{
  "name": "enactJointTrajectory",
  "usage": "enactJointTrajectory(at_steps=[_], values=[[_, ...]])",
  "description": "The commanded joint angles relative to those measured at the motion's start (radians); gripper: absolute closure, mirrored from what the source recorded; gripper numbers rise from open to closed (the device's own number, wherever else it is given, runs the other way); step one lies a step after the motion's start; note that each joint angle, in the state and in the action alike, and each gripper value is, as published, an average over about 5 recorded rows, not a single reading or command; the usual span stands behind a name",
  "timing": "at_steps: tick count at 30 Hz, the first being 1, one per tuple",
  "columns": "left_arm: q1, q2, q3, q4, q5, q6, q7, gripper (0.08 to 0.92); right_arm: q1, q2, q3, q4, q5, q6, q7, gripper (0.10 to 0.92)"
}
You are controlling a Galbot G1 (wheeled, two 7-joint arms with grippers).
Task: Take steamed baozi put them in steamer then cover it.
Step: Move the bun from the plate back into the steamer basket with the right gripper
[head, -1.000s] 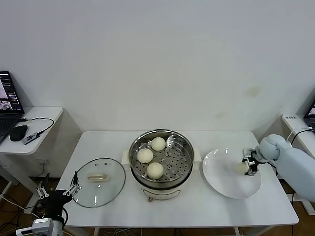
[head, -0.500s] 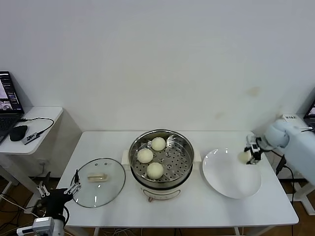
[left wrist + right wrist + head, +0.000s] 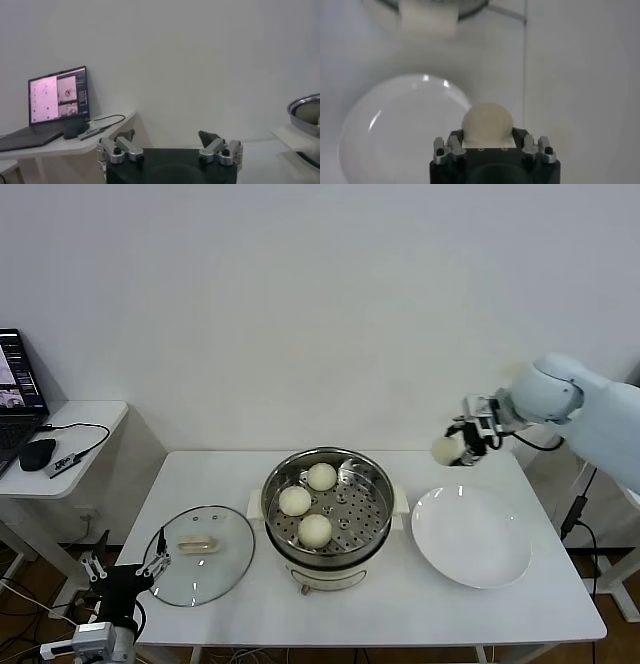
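The steel steamer (image 3: 376, 480) stands at the table's middle with three off-white baozi (image 3: 315, 529) on its perforated tray. My right gripper (image 3: 457, 442) is shut on a fourth baozi (image 3: 445, 450) and holds it in the air above the table, between the steamer and the white plate (image 3: 470, 536). In the right wrist view the baozi (image 3: 486, 121) sits between the jaws, above the plate (image 3: 395, 130). The glass cover (image 3: 202, 554) lies flat on the table left of the steamer. My left gripper (image 3: 128, 565) is open and empty, raised by the table's front left corner; it also shows in the left wrist view (image 3: 167, 140).
A side table (image 3: 60, 444) at the far left carries a laptop (image 3: 14, 389), a mouse (image 3: 37, 454) and a cable. The steamer's rim (image 3: 306, 114) shows at the edge of the left wrist view. A white wall stands behind the table.
My right gripper has lifted the baozi off the plate and carried it up and left toward the steamer. The plate is now bare. The left arm has barely moved.
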Motion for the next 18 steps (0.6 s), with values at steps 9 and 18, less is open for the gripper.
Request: enactJointTrajectory(at_steps=[9, 18], values=[[-0.001, 0.0, -0.004, 0.01, 0.001, -0.002, 0.0, 0.177, 0.072, 0.271, -0.219, 0.161, 0.426, -0.312, 0.316, 0.406], [-0.004, -0.008, -0.002, 0.024, 0.003, -0.005, 0.001, 0.177, -0.008, 0.331, -0.239, 0.107, 0.406, -0.317, 0.375, 0.406]])
